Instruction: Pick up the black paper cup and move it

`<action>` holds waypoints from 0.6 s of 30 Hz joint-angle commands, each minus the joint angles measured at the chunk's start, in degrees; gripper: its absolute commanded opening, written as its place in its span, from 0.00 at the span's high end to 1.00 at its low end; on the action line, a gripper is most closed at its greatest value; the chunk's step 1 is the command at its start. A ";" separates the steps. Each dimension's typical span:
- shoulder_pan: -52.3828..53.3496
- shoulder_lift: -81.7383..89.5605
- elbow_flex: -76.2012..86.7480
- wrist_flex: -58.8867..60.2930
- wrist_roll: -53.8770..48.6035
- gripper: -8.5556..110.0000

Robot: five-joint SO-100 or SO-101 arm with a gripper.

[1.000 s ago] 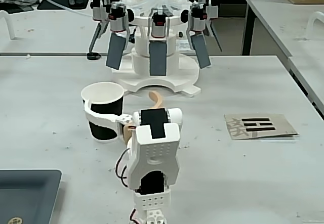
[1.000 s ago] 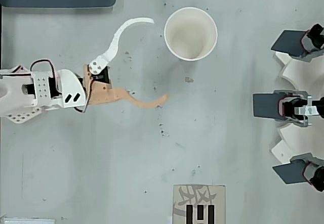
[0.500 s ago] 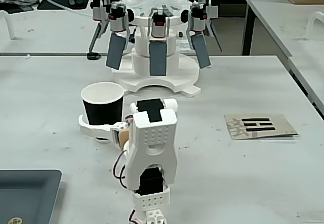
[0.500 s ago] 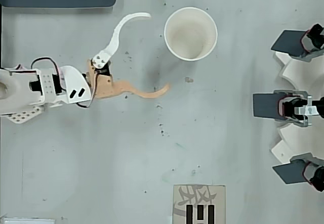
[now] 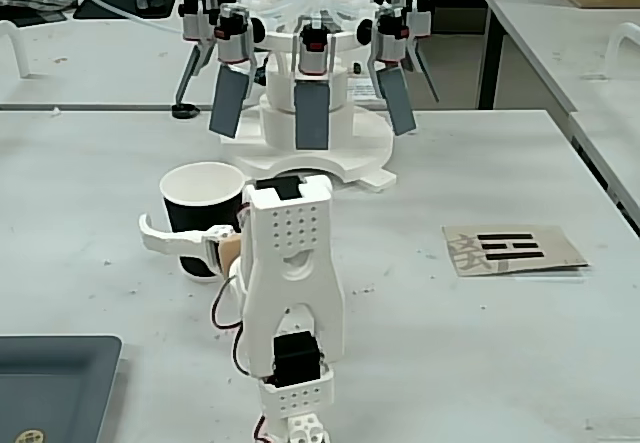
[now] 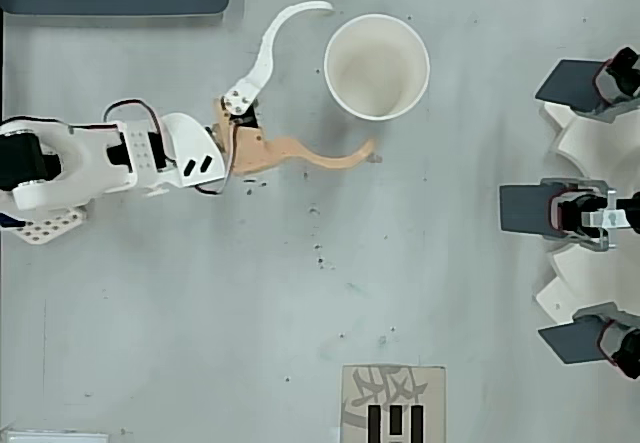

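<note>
The upright black paper cup with its white rim (image 6: 377,67) stands just ahead of the spread, empty claw (image 6: 350,78), its mouth lined up on the cup.

A big white stand (image 5: 305,153) with grey flaps sits at the top middle. A printed card (image 5: 512,250) lies right. A dark tray (image 5: 55,383), maybe plastic, fills the lower left corner.

This place looks like a robot lab or workshop. A small white robot arm (image 5: 290,303) with loose wires is fixed to a scuffed grey work table (image 5: 480,303), and a round white machine (image 5: 310,153) with many little motors, dark flaps and clear tubes stands at the back. More grey tables (image 5: 570,43) stand around it, and a printed card (image 5: 512,249) lies flat on the table.
</note>
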 commanded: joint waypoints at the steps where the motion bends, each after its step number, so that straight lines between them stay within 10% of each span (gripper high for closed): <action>1: -0.70 -1.14 -5.71 0.35 -0.35 0.56; 18: -2.64 -13.01 -18.46 0.26 -0.09 0.57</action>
